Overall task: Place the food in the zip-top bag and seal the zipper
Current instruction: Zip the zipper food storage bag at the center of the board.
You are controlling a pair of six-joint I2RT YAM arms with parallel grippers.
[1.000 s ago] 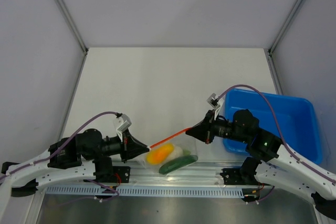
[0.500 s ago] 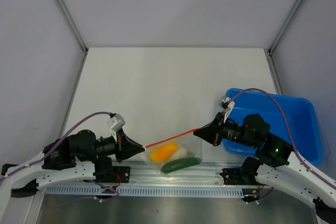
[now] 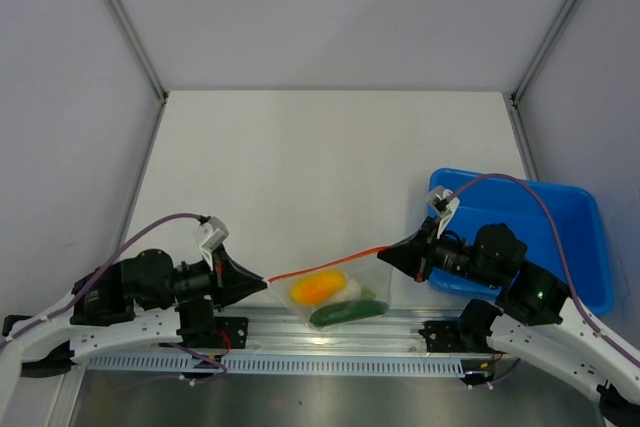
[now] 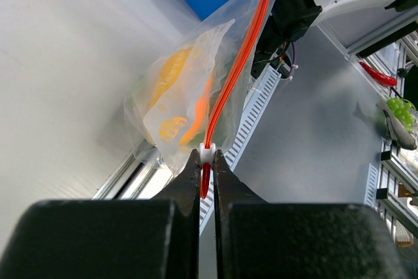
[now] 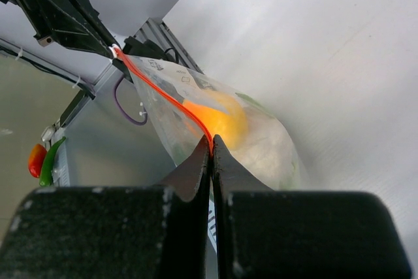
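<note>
orange-red zipper (image 3: 325,261) runs taut across the clear zip-top bag (image 3: 372,283), which hangs under it near the table's (image 3: 320,167) front edge with fruit (image 3: 317,287), cucumber (image 3: 345,313) and leafy lump (image 3: 353,292) inside. left gripper (image 3: 262,282) is pinched shut on one end of the strip, right gripper (image 3: 385,255) on the other. my worry: more tension could slip it from a pinch, dropping everything.

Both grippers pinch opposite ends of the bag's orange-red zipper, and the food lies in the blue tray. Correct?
No. The left gripper and right gripper do pinch the ends of the zipper, but the food is inside the zip-top bag, not the blue tray, as the top external view shows.
</note>
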